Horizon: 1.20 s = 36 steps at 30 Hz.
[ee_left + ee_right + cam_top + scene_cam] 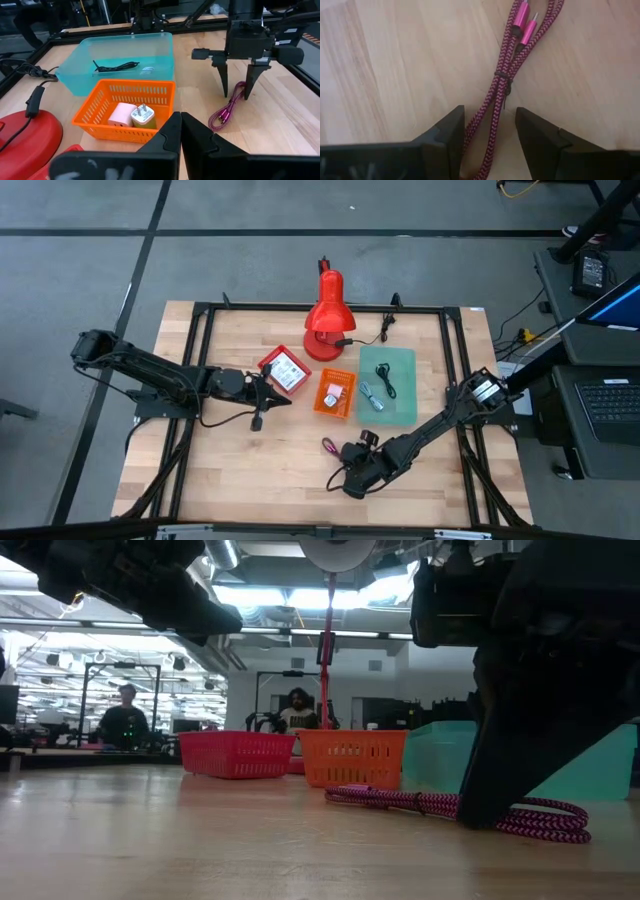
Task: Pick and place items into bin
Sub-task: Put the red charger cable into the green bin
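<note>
A magenta braided cord loop [502, 82] lies flat on the wooden table at the near right; it also shows in the low view [450, 805] and the high view [329, 445]. My right gripper [490, 135] has come down over it, slanting from above. It is open, with one finger on each side of the doubled cord [235, 97]. My left gripper [180, 131] is shut and empty, and hovers left of the baskets [265, 398]. The teal bin [400, 408] holds a black cable [117, 66] and a small blue-silver piece [148, 70]. My right gripper straddles the cord's doubled middle [496, 100], just past its small tie, with the fingers pointing steeply down on either side of the strands. The cord lies slack on the table. Whether either finger [451, 131] touches the strands, I cannot tell.
An orange basket [335, 408] with a pink cube [120, 115] and a white plug [142, 115] stands left of the teal bin. A red basket [270, 362] holds a printed card. A red desk lamp [328, 320] stands behind them, its cord trailing right. The table's near left is bare wood.
</note>
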Motion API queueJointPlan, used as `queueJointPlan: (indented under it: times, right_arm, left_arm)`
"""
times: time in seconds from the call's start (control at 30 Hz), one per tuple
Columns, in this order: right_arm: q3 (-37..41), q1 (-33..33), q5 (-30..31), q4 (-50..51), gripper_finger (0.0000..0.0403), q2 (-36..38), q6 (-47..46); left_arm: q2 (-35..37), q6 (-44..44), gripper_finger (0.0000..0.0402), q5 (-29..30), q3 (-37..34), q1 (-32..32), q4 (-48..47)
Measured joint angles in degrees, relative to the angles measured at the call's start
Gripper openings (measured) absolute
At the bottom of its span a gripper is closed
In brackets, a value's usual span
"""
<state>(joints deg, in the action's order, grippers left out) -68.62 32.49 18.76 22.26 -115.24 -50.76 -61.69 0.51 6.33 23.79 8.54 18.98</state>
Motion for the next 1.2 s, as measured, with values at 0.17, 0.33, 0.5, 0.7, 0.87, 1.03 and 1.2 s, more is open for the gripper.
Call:
queueJointPlan:
  times: [0.17, 0.33, 0.5, 0.7, 0.87, 1.03, 1.2]
  right_arm:
    - [0.05, -0.02, -0.04, 0.29, 0.0154, -0.09, 0.05]
    - [0.11, -0.07, -0.07, 1.03, 0.0115, -0.13, 0.04]
    - [0.15, -0.13, -0.35, 0.91, 0.0064, -0.17, 0.13]
    - [0.15, -0.34, -3.33, 0.78, 0.0008, -0.06, -0.02]
    - [0.18, -0.35, -3.66, 0.82, 0.0007, 0.66, 0.01]
    - [0.61, -0.31, -5.31, 2.09, 0.0003, 3.22, 1.03]
    - [0.48, -0.18, -4.86, 1.75, 0.0002, 7.51, 4.78]
  left_arm:
    - [0.0, 0.02, 0.0006, 0.0, 0.0, 0.0, 0.0]
    - [0.0, -0.77, 0.0006, 0.0, 0.0, 0.0, 0.0]
    - [0.0, -0.81, 0.0006, 0.01, 0.0, 0.0, 0.0]
    - [0.0, -0.81, 0.0006, 0.01, 0.0, 0.0, 0.0]
    - [0.0, -0.83, 0.0006, 0.0, 0.0, 0.0, 0.0]
    - [-0.01, -0.84, 0.0006, 0.0, 0.0, 0.0, -0.14]
    - [-0.02, -0.85, 0.0006, 0.02, 0.0, 0.0, -1.52]
